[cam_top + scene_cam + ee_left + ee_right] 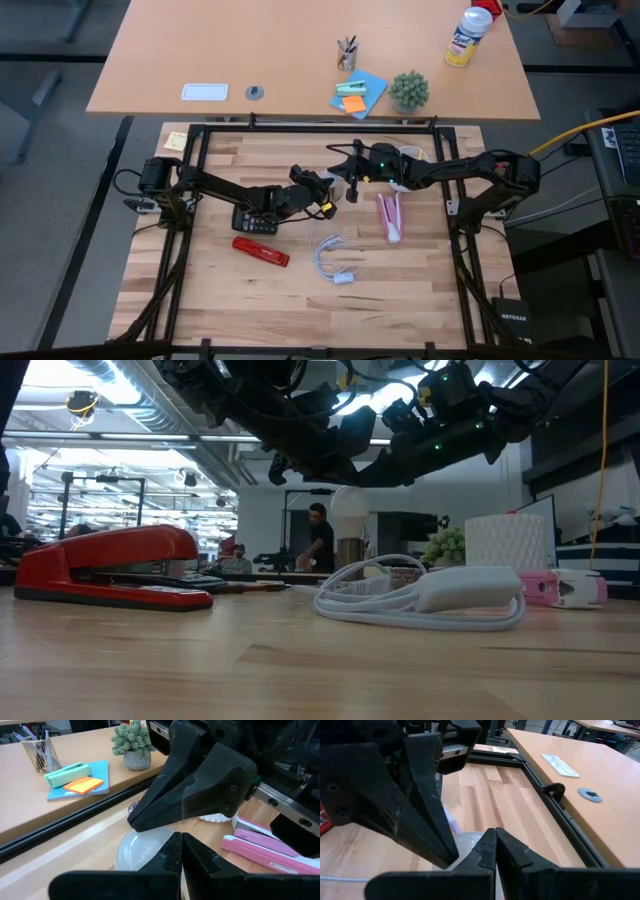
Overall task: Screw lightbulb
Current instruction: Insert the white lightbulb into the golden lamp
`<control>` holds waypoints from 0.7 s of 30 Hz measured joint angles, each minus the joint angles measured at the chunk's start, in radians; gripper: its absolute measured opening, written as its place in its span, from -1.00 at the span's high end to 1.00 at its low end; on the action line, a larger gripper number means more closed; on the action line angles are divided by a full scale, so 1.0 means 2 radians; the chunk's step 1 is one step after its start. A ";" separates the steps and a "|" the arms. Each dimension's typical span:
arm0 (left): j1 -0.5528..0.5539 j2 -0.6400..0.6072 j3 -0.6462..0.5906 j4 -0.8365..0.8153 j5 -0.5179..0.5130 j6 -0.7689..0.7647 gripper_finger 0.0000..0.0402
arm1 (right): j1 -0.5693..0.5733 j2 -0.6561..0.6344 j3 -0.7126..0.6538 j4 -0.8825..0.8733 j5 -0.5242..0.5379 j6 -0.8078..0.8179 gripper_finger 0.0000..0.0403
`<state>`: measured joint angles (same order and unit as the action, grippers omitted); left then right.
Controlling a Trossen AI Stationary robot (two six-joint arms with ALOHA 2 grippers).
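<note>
Lightbulb [350, 506] is seen at centre of low view, upright, raised off the table, directly under both grippers. In high view, left gripper [333, 192] and right gripper [352, 180] meet at frame centre, both w/ fingers pressed together, nothing pinched. Bulb appears seated; whether it is fully screwed can't be told.
</note>
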<state>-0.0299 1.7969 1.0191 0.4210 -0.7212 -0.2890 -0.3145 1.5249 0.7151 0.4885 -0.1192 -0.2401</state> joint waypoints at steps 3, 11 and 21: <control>0.000 0.000 0.000 0.000 0.000 0.000 0.99 | 0.000 0.000 0.000 0.000 0.002 0.000 0.96; -0.003 -0.002 0.000 0.002 0.000 0.007 0.99 | 0.000 0.000 -0.001 -0.002 0.021 0.000 0.96; -0.031 -0.005 0.000 -0.004 0.000 0.027 0.99 | 0.000 0.001 -0.001 -0.001 0.024 0.000 0.96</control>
<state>-0.0911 1.7866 1.0187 0.4129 -0.7212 -0.2359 -0.3145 1.5269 0.7124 0.4858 -0.0711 -0.2401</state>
